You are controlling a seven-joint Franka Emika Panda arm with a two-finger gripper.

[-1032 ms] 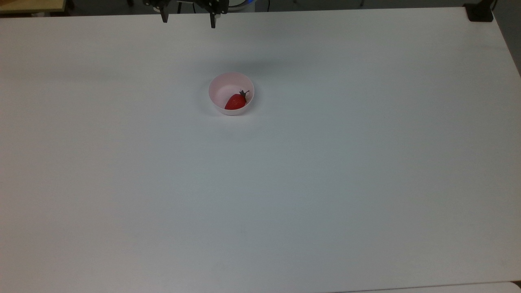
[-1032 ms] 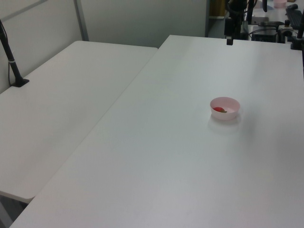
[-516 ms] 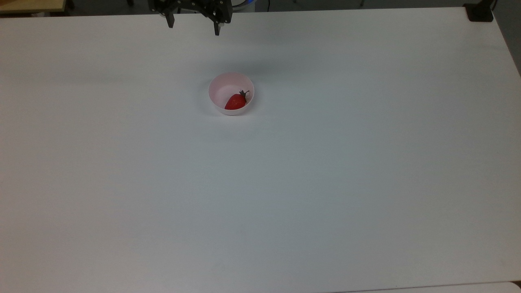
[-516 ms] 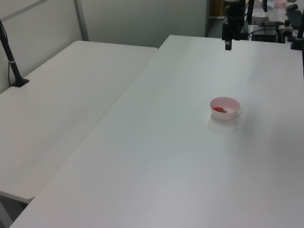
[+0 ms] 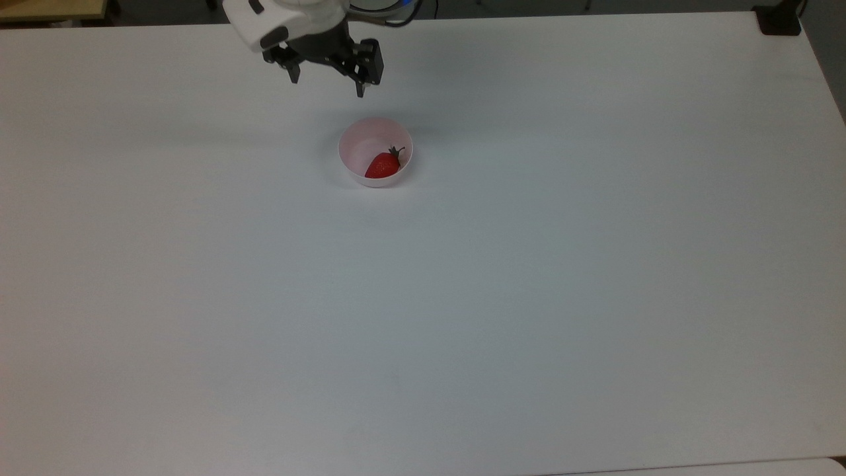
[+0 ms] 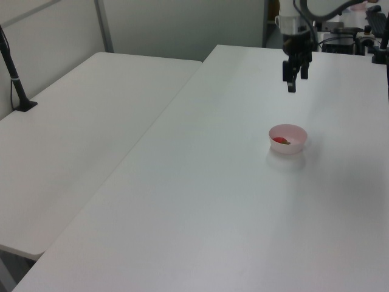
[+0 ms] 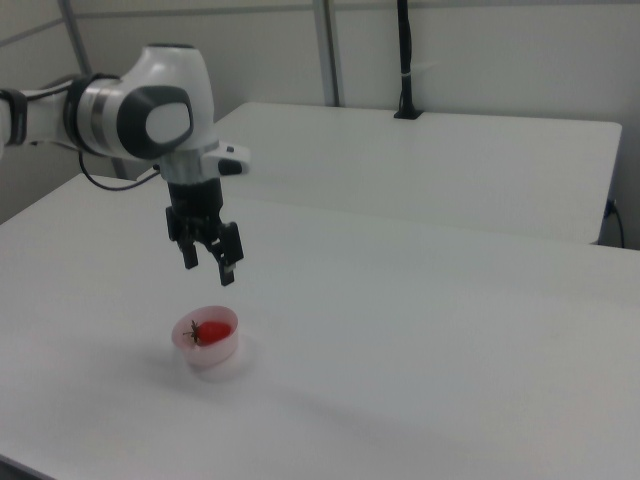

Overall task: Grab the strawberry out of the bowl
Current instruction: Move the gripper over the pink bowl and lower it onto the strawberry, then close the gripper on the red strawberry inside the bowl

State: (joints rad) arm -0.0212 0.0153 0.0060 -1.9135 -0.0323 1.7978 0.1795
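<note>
Pink plastic bowl [image 5: 375, 152] sits on the white table [image 5: 462, 297], holding the red strawberry [image 5: 383, 165] against its near-right wall in the top view, stem cap pointing far. Beyond it, above and apart from the bowl, the gripper [image 5: 326, 87] hangs with its jaws spread wide and empty.

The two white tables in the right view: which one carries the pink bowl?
The near table, under the gripper, carries the bowl with the strawberry. The far table holds a black post.
</note>
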